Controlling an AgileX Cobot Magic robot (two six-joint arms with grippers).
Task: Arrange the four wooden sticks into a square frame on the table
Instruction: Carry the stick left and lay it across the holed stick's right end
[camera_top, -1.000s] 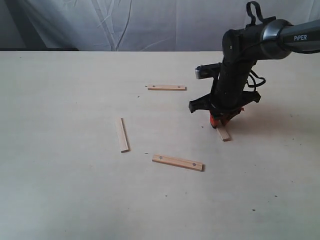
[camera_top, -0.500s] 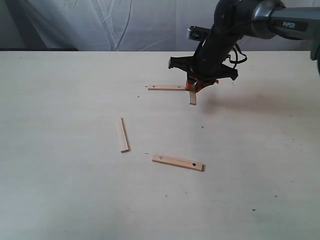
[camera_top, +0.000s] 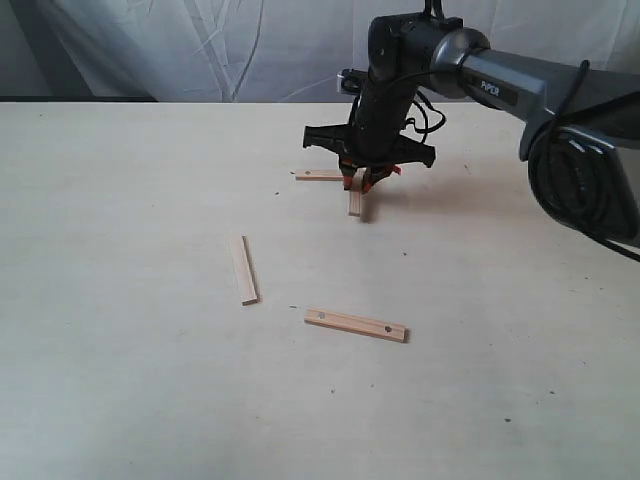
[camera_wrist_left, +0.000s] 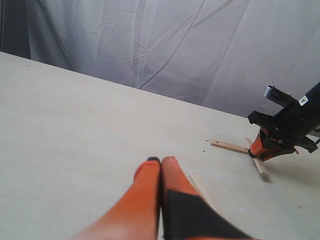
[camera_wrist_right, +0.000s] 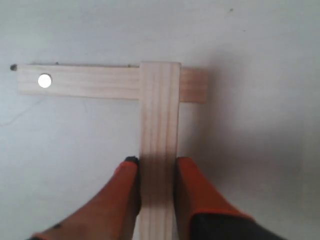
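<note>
My right gripper (camera_top: 358, 181) is shut on a plain wooden stick (camera_top: 355, 205), orange fingers (camera_wrist_right: 192, 187) clamping its two long edges. In the right wrist view this held stick (camera_wrist_right: 159, 120) crosses over a holed stick (camera_wrist_right: 75, 81) close to that stick's end. On the table (camera_top: 120, 380) the holed stick (camera_top: 320, 174) lies at the back. A plain stick (camera_top: 243, 268) lies to the left and another holed stick (camera_top: 356, 324) lies in front. My left gripper (camera_wrist_left: 161, 161) is shut and empty, held well above the table; it is out of the exterior view.
A wrinkled white cloth (camera_top: 200, 50) hangs behind the table's back edge. The right arm (camera_top: 500, 85) reaches in from the right, with its dark cable bundle (camera_top: 585, 190) at the right edge. Bare tabletop stretches to the left and front.
My right gripper has carried the plain stick from the right front, up and to the left, until it overlaps the end of the back holed stick. The other sticks have not moved.
</note>
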